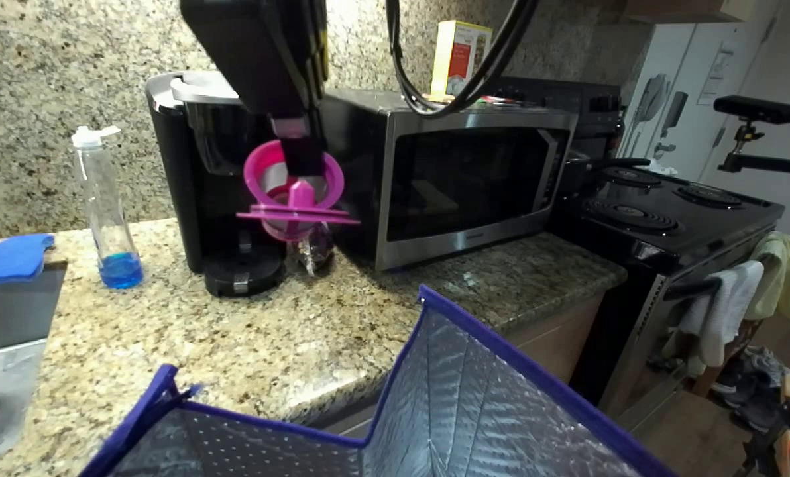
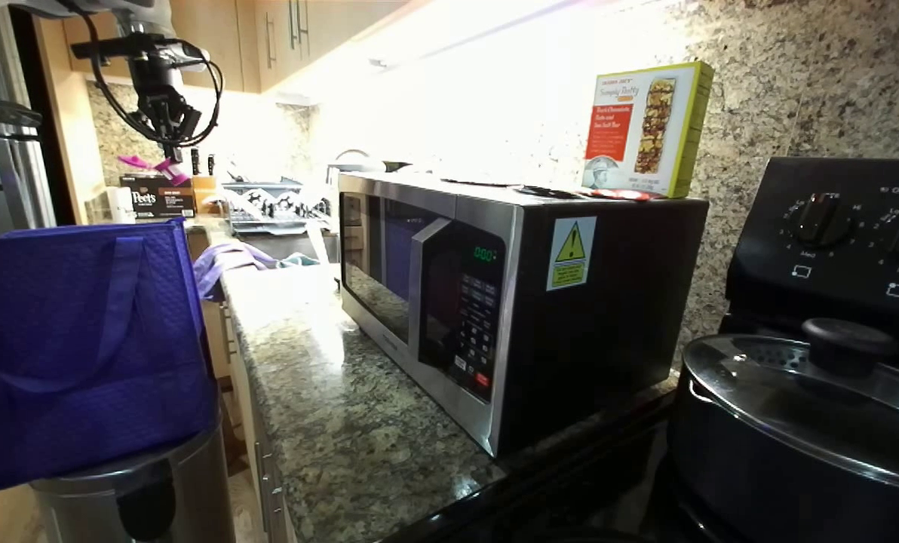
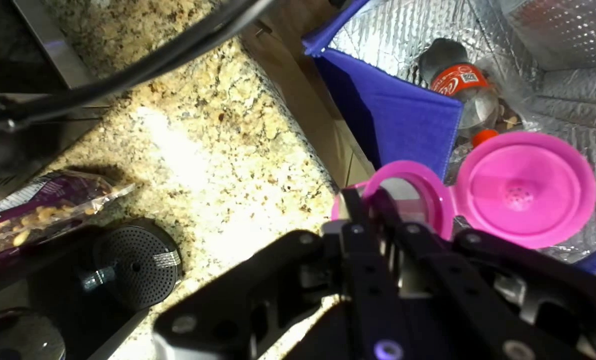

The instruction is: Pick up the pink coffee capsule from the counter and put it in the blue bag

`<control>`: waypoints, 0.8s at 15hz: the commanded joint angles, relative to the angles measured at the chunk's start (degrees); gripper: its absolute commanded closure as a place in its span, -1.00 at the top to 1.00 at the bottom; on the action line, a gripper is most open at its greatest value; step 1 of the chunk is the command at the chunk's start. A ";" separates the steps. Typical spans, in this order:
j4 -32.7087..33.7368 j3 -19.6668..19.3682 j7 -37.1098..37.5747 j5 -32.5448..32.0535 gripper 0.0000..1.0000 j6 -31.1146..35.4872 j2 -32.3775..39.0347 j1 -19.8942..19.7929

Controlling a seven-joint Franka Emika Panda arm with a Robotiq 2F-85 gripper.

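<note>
The jaws are pinched tight on the pink coffee capsule [image 1: 301,197], holding it by the side of its cup [image 3: 428,197], up in the air and apart from the table [image 1: 249,351]. The cup is tipped: its round mouth looks up and toward the near side, and its bottom points down and toward the far side, so its long axis slants between the two. The lid [image 3: 525,192] is flipped back and sticks out nearly flat toward the near side. In the wrist view the cup shows by the table's near edge and the lid in front of the open blue bag [image 2: 42,302], but I cannot tell if either is straight above it. The table is speckled brown stone, and the far wall [image 1: 57,73] looks the same. On the far side stand a black coffee maker [image 1: 175,172] and, to its right, a microwave [image 1: 478,179]; a bag of nuts [image 3: 48,215] lies between them. To the left are a clear bottle [image 1: 110,218] with blue liquid and a blue cloth [image 1: 17,258] by the sink [image 1: 14,315], and a stove [image 1: 690,228] is on the right. A wide strip of stone runs from the coffee maker to the near edge. Just past that edge the bag sits on a metal bin [image 2: 200,498], its wide mouth facing up, with a soda bottle [image 3: 470,95] inside.
</note>
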 commanded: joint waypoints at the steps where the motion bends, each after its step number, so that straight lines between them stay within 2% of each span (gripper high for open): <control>1: -0.47 -0.09 0.02 0.07 -0.85 0.17 -0.12 -0.18; 7: -0.46 -0.07 3.61 0.46 -0.85 -2.94 -1.50 1.41; 12: -0.02 1.81 15.34 4.68 -0.85 -0.92 -1.90 3.49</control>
